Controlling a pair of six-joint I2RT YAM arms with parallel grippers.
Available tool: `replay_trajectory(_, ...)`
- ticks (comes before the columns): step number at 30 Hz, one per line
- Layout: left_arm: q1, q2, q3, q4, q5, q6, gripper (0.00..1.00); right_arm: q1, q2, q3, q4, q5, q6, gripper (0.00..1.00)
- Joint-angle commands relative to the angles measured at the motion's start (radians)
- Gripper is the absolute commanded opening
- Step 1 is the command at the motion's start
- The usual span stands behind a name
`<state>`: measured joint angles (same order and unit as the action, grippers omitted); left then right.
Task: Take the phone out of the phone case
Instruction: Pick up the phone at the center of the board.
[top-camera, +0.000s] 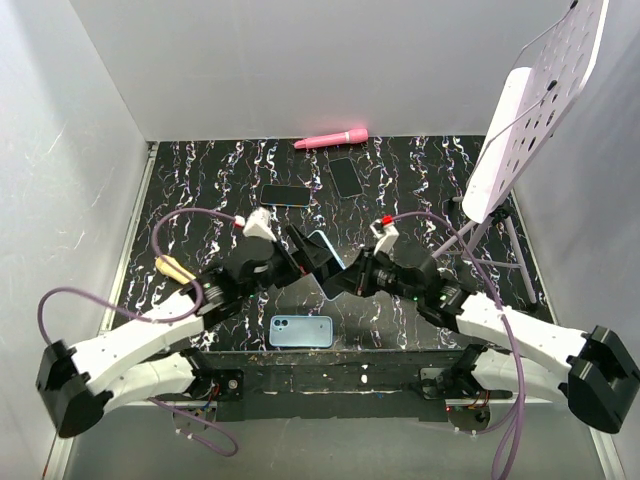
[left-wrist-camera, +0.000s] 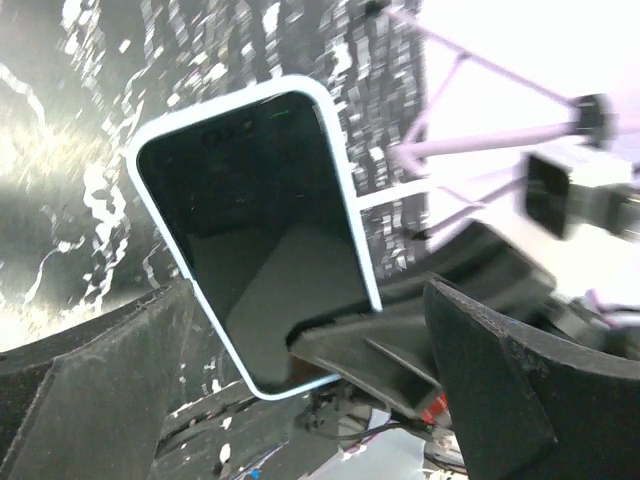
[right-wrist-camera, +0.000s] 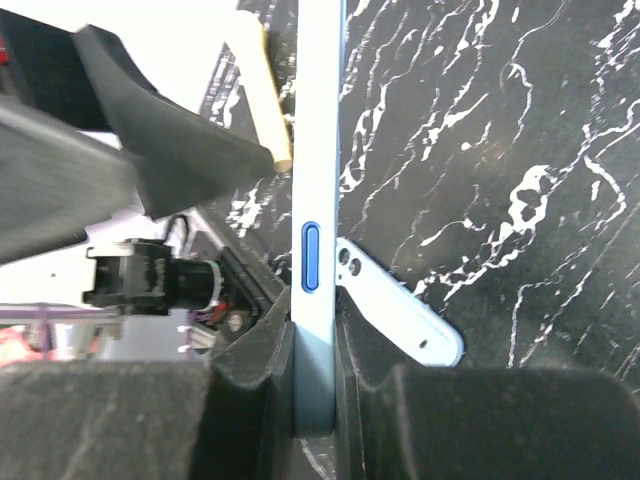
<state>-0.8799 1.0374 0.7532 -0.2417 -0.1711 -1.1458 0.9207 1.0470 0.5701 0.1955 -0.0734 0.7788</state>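
Observation:
The phone (top-camera: 322, 262) has a dark screen (left-wrist-camera: 255, 215) and sits in a light-blue phone case, whose rim (left-wrist-camera: 350, 200) frames the glass. It is held up off the table between the two arms. My right gripper (right-wrist-camera: 315, 335) is shut on its lower end, with the case's side and blue button (right-wrist-camera: 310, 257) running edge-on between the pads. My left gripper (left-wrist-camera: 310, 300) is open, its fingers (left-wrist-camera: 110, 370) spread wide on either side of the phone without touching it. From above, the left gripper (top-camera: 298, 250) and right gripper (top-camera: 342, 280) meet at the table's middle.
A light-blue phone-shaped thing (top-camera: 301, 331) lies back-up near the front edge, its camera holes (right-wrist-camera: 350, 262) showing. Two dark phones (top-camera: 287, 195) (top-camera: 346, 177) and a pink object (top-camera: 330, 139) lie farther back. A white pegboard stand (top-camera: 530, 110) rises on the right, and yellow sticks (top-camera: 172, 268) lie on the left.

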Motion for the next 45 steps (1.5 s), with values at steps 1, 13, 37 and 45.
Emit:
replay_trajectory(1, 0.007, -0.236, -0.073, 0.171, -0.039, 0.173, 0.98, -0.066, -0.096, -0.068, 0.197, -0.210, 0.135, 0.01)
replay_trajectory(13, 0.006, -0.272, -0.354, 0.692, 0.159, 0.054, 0.52, -0.157, -0.186, -0.194, 0.584, -0.307, 0.335, 0.01)
replay_trajectory(37, 0.182, -0.119, -0.200, 0.546, 0.756, 0.328, 0.00, -0.206, -0.234, 0.019, -0.057, -0.491, -0.048, 0.58)
replay_trajectory(45, 0.289, -0.016, -0.158, 0.378, 1.198, 0.481, 0.00, -0.253, -0.150, 0.053, -0.015, -0.661, -0.036, 0.67)
